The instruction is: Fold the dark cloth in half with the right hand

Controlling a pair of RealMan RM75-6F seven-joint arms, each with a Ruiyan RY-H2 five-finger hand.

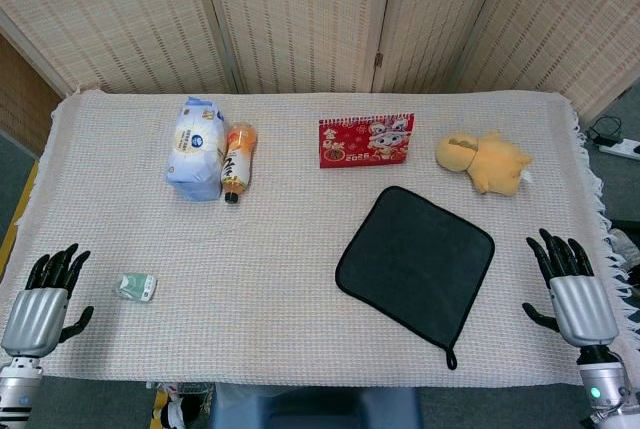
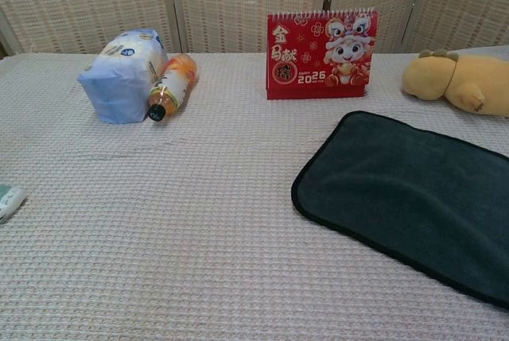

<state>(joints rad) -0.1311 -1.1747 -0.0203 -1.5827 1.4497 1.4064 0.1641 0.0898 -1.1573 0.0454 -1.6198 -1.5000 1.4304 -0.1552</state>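
The dark cloth (image 1: 417,261) lies flat and unfolded on the table, right of centre, turned like a diamond with a small loop at its near corner. The chest view shows the dark cloth (image 2: 409,191) spread out at the right. My right hand (image 1: 574,289) hovers above the table's near right edge, palm down with fingers apart, a short way right of the cloth and holding nothing. Above the near left edge my left hand (image 1: 45,294) hovers open, far from the cloth. Neither hand shows in the chest view.
A red calendar (image 1: 365,139) stands behind the cloth. A yellow plush toy (image 1: 484,161) lies at the back right. At the back left lie a blue-white packet (image 1: 196,147) and an orange bottle (image 1: 237,161). A small green-white packet (image 1: 135,287) sits near my left hand.
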